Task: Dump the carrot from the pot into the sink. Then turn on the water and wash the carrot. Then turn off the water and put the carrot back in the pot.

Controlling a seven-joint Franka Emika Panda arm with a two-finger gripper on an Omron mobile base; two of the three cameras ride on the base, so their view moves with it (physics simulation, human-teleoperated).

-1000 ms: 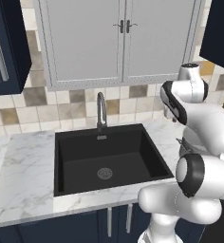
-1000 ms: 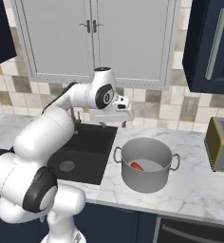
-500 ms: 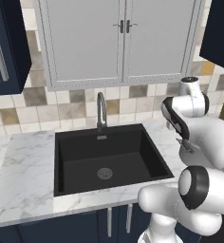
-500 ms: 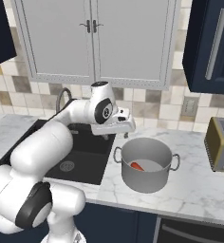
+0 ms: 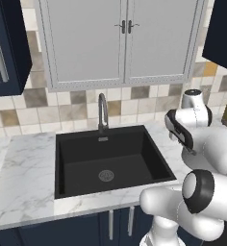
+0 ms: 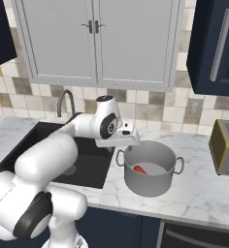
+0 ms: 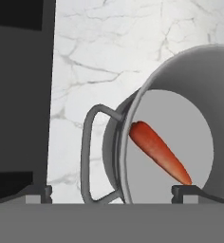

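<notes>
Hand open, above pot sink-side loop handle; carrot inside, long axis diagonal; sink beside

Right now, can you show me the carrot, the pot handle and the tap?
carrot [image 7: 159, 153], hand view, middle of its body.
pot handle [image 7: 88, 142], hand view, loop's outer bend.
tap [image 5: 103, 109], left base view, upright stem.

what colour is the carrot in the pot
Orange-red. The carrot lies on the grey floor of the pot, clearest in the hand view.
</notes>
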